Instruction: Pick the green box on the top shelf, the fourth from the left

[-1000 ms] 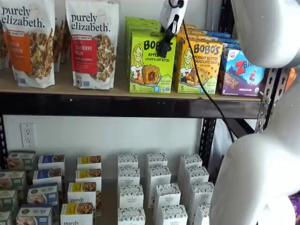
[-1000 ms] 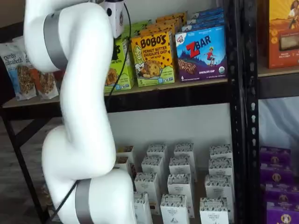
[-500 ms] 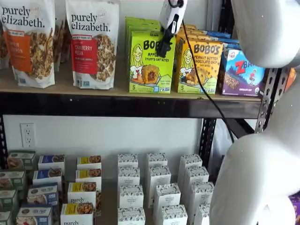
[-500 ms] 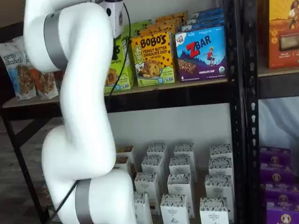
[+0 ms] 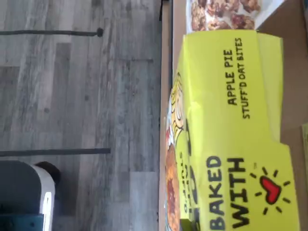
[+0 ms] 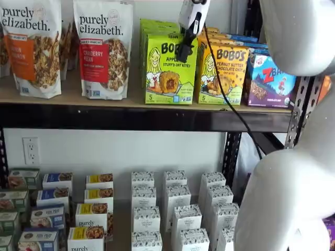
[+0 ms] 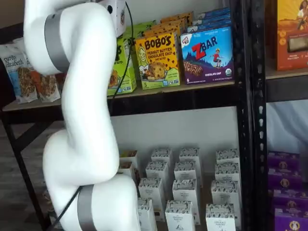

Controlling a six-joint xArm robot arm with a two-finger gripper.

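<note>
purely elizabeth granola bags [image 6: 102, 49], yellow-orange Bobo's box [image 6: 224, 76], ZBar box [image 7: 208, 55], small white cartons [image 6: 175, 209]

Even, bright indoor light across both my shelf views, white arm [image 6: 298, 31] nearly overexposed, shadow under the top shelf [image 6: 131, 116]; my wrist view is soft.

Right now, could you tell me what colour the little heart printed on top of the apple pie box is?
Red, with black rays, on the green box; clearest in the wrist view.
</note>
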